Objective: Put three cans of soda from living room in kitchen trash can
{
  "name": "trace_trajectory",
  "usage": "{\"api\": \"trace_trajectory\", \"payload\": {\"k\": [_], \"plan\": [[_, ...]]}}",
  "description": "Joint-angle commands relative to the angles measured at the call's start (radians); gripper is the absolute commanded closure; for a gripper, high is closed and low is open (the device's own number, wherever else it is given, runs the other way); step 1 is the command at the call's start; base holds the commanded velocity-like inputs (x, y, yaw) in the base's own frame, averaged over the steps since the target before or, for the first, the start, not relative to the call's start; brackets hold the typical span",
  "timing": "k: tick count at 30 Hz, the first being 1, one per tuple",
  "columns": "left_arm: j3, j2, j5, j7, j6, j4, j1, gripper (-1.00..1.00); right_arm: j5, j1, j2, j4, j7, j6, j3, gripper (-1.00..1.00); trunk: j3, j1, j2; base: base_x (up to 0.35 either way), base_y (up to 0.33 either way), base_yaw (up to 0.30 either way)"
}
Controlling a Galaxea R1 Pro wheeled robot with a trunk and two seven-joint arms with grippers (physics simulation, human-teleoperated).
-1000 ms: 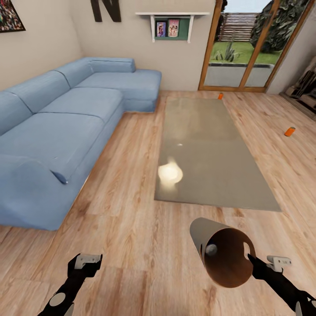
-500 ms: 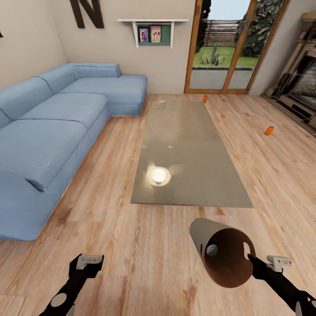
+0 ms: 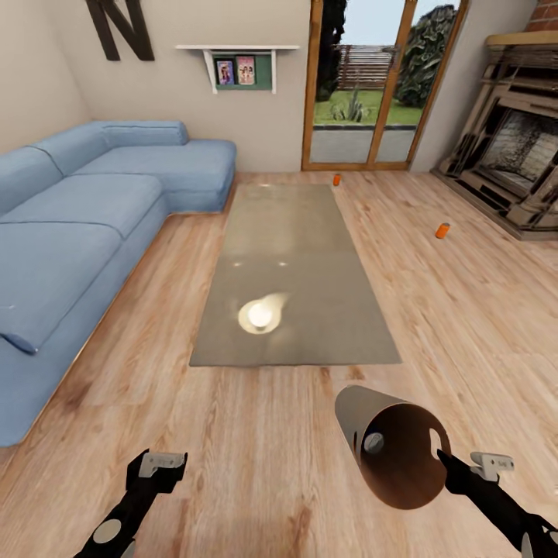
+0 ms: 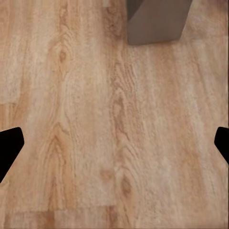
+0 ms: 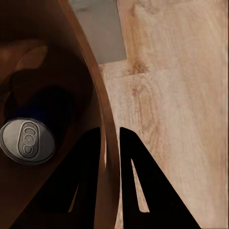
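My right gripper (image 3: 443, 459) is shut on the rim of the trash can (image 3: 358, 415), which I hold tilted above the wood floor, its brown inside facing me. In the right wrist view the fingers (image 5: 93, 157) pinch the bin wall (image 5: 90, 86). A soda can (image 5: 27, 141) with a silvery top lies inside the bin, also seen as a small silver disc (image 3: 374, 442). Two orange soda cans stand on the floor: one (image 3: 336, 180) by the glass doors, one (image 3: 442, 230) near the fireplace. My left gripper (image 3: 159, 467) hangs open over bare floor, its fingertips (image 4: 9, 148) wide apart.
A long light-blue corner sofa (image 3: 77, 225) runs along the left. A grey glossy rug (image 3: 291, 271) lies mid-floor. Wood-framed glass doors (image 3: 364, 85) stand at the back, a fireplace (image 3: 519, 163) at the right. A shelf (image 3: 236, 66) hangs on the wall.
The view has swung to the right: sofa, rug and cans slid left in the picture and the fireplace came into view. Both arms and the held bin keep their places.
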Motion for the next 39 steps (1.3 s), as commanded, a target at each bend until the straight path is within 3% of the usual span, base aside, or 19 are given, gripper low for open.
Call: {"api": "trace_trajectory", "payload": {"k": [1,20,39], "plan": [[0.0,0.0,0.0,0.0,0.0,0.0,0.0,-1.0,-0.011,0.0,0.0,-0.001,0.005,0.003,0.0,1.0,0.002,0.0,0.0,0.0,-0.292,-0.117],[-0.002,0.0,0.0,0.0,0.0,0.001,0.0,-1.0,-0.009,0.0,-0.001,0.01,-0.005,0.004,0.002,1.0,0.017,0.0,0.0,0.003,-0.292,-0.081],[-0.002,0.0,0.0,0.0,0.0,0.026,0.0,-1.0,-0.01,0.0,-0.001,0.014,-0.001,0.003,0.002,1.0,0.031,0.0,0.0,0.104,-0.292,-0.223]]}}
